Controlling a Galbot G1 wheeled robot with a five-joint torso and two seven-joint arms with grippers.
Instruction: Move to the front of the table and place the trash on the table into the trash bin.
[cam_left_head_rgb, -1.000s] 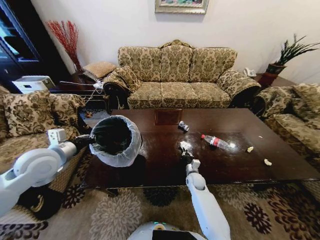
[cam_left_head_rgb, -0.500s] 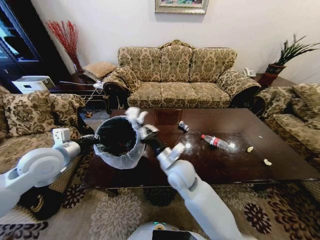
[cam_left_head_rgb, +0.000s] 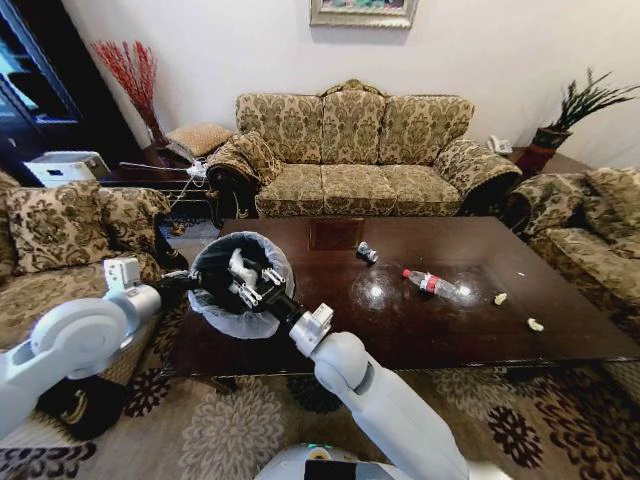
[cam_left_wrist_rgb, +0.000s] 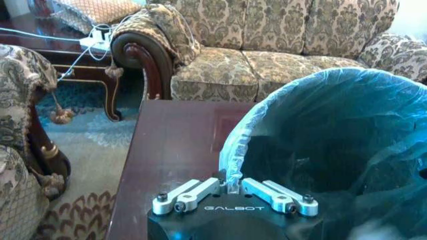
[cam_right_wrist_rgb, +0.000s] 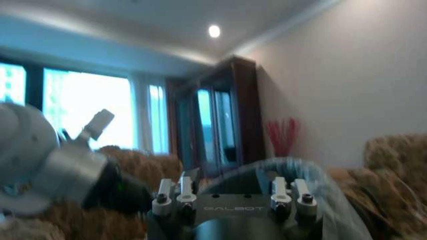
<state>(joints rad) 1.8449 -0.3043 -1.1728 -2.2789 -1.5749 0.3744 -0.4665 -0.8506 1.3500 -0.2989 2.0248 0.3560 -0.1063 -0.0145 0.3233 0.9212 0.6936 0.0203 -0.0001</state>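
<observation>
The right gripper (cam_left_head_rgb: 243, 281) sits over the trash bin (cam_left_head_rgb: 262, 312), jaws spread and a paper wad (cam_left_head_rgb: 237, 264) below them inside the rim; the left gripper (cam_left_wrist_rgb: 233, 194), clamped on that rim, should hold the bin steady at the table (cam_left_head_rgb: 480, 330) corner.

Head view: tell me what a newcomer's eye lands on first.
First, the trash bin, held tilted at the table's near left corner by the left gripper, which is clamped on its bag-lined rim. The right gripper reaches over the bin's mouth, open, with a white paper wad below it. Farther right on the table lie a plastic bottle and a small can.
</observation>
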